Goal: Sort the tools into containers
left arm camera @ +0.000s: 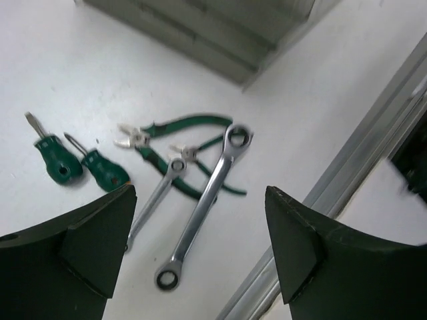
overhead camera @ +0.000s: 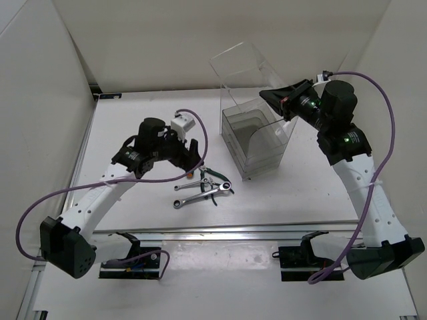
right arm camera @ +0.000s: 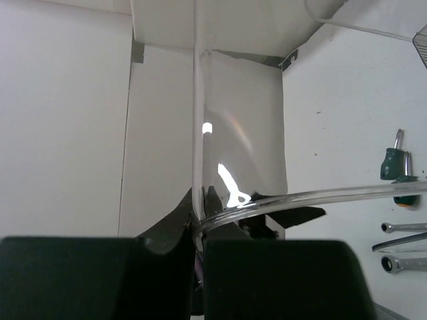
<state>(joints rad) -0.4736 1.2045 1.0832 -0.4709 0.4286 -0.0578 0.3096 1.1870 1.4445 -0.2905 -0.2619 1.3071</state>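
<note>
The left arm reaches in over the white table [overhead camera: 133,120], and the left gripper [left arm camera: 200,193] hangs above the tools with its jaws spread wide, holding nothing. From its wrist view, two stubby screwdrivers lie side by side at the far left. The first screwdriver [left arm camera: 57,159] is all green at the handle and the second screwdriver [left arm camera: 101,170] shows a bit of orange at its butt. Both point their blades away and to the left.

Just to their right lie the green-handled pliers [left arm camera: 167,127], handles splayed, and another small pair seems tangled with them, though I cannot tell for sure. Across those handles rest two silver wrenches. The shorter wrench [left arm camera: 155,200] runs down toward the left finger, and the longer wrench [left arm camera: 208,197] lies beside it, with a ring end at each tip. All the tools sit on the table in front of the clear bin [overhead camera: 280,143], none inside it.

The bin stands upright to the right of the pile, with stepped grey compartments in its lower part and a curved lid [overhead camera: 247,67] raised above. At its far right edge the right gripper [overhead camera: 268,99] is closed on the thin clear plastic — its wrist view shows the sheet's edge pinched between the dark fingers [right arm camera: 170,230].
</note>
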